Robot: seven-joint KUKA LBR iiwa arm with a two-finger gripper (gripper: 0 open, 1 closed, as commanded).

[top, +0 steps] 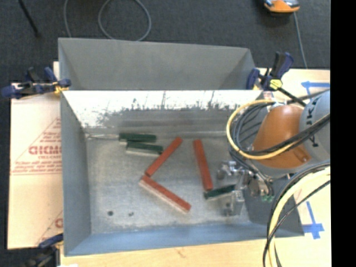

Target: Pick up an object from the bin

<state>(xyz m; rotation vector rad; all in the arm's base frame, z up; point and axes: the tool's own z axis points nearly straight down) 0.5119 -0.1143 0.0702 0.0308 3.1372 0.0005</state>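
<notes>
Low on the right of the bin [73, 182] floor lies a short dark green bar [218, 192], nearly level, its left end touching the foot of a red bar [202, 164] that runs up the frame from it. The gripper [232, 189] is down at the green bar's right end with its fingers [227, 169] apart, one above the bar and one below it; no grip on the bar can be made out. Behind the gripper sit the arm's orange cover [278, 135] and looping black cables [239, 121], against the right wall.

Left of centre, a second red bar [163, 157] slants down-left, and its lower end meets a paler red bar [164, 196] slanting down-right. Further up-left, near the back wall, two more green bars [140, 142] lie side by side, touching.
</notes>
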